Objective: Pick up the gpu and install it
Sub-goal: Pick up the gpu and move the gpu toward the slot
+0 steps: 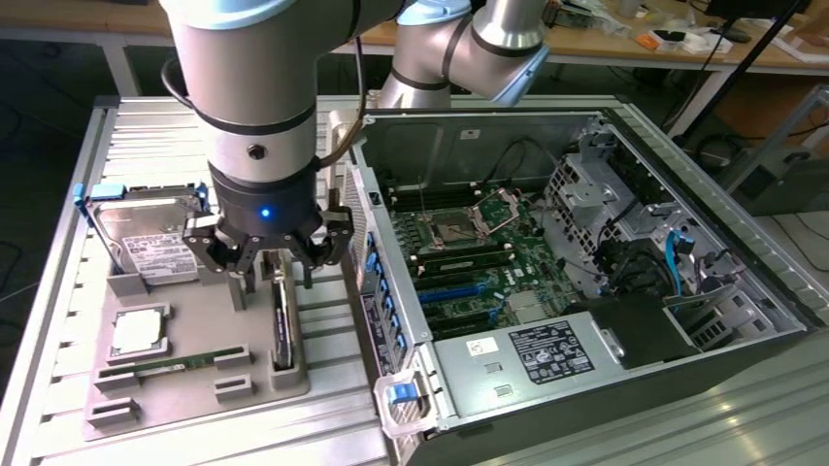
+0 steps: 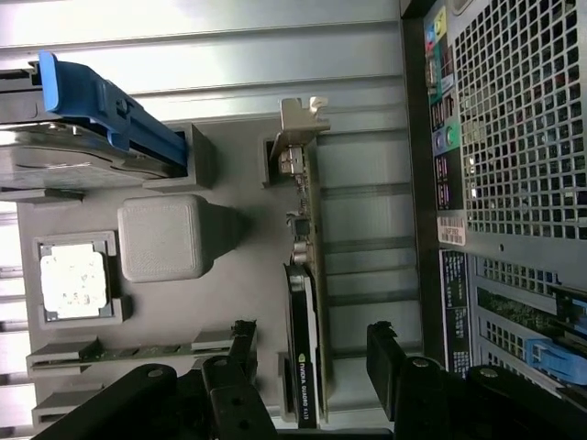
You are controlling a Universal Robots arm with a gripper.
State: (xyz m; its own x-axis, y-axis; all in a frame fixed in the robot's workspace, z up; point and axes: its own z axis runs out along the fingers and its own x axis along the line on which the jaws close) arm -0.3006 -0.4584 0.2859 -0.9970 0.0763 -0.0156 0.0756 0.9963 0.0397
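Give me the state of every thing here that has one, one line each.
gripper, open, straddling the gpu
gpu, on edge in the grey holder, not gripped
hard drive, propped up in the holder
processor chip, flat in its pocket
memory stick, lying in its slot
computer case, on its side, side panel off

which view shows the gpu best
The wrist view: the gpu stands on edge in the tray, silver bracket to black label visible along its length. The exterior view shows the gpu as a thin dark edge below the open gripper.
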